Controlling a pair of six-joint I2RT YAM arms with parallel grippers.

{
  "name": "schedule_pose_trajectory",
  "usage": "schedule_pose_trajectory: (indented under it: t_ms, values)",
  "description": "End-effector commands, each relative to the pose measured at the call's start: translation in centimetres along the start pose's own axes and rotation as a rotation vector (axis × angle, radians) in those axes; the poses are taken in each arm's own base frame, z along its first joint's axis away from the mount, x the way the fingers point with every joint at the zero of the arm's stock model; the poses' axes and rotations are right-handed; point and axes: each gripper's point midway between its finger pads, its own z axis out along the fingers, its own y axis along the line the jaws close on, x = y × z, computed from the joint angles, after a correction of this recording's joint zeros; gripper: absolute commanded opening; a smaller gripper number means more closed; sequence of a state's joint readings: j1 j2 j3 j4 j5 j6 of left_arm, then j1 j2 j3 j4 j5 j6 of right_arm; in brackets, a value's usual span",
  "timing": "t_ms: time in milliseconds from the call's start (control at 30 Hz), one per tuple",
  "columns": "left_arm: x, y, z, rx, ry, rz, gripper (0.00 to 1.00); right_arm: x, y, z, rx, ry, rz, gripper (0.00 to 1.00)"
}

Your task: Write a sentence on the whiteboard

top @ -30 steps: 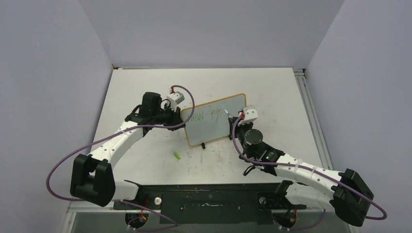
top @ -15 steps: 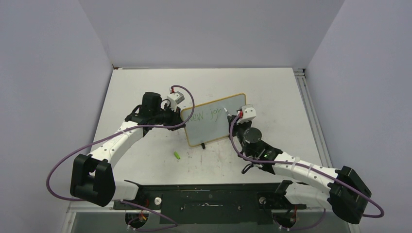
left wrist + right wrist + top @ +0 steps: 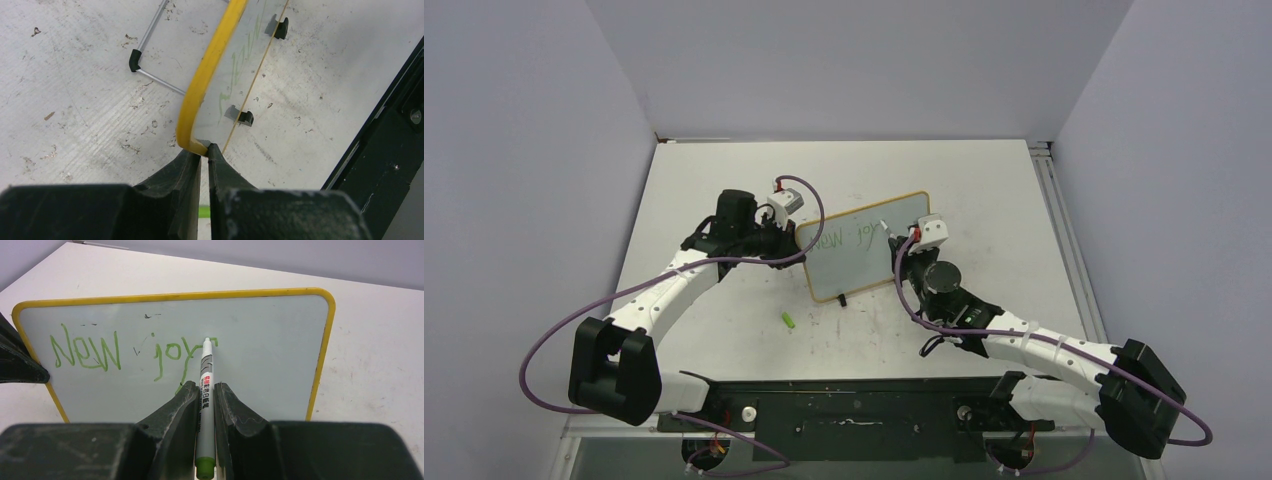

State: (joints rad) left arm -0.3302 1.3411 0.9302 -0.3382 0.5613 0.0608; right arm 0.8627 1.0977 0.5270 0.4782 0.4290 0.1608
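The left hand (image 3: 204, 150) is clamped shut on a corner of the board (image 3: 270, 340), upright mid-surface (image 3: 984, 180), so the right hand (image 3: 205, 389), closed on the marker (image 3: 206, 365), should press lightly, lettering level after "New joy".

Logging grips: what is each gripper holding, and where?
Left gripper pinches the whiteboard at a corner; right gripper clamps the marker by its barrel.

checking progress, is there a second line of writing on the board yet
No, the whiteboard bears just one green line, reading New joy, with the marker tip at its end.
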Motion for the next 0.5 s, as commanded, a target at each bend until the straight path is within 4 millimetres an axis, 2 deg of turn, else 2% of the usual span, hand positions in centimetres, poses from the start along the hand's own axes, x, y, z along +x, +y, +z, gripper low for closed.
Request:
schedule_pose_trajectory:
  t_ms: [0,467]
  values:
    - [-0.3,-0.3,0.2,0.01,0.012,0.025,0.0,-1.2,0.7,0.3,-0.029,-0.03,0.032,0.05]
    - [-0.2,-0.3,0.3,0.009,0.015,0.024,0.0,0.8,0.1,-0.4,-0.007,0.018,0.033,0.05]
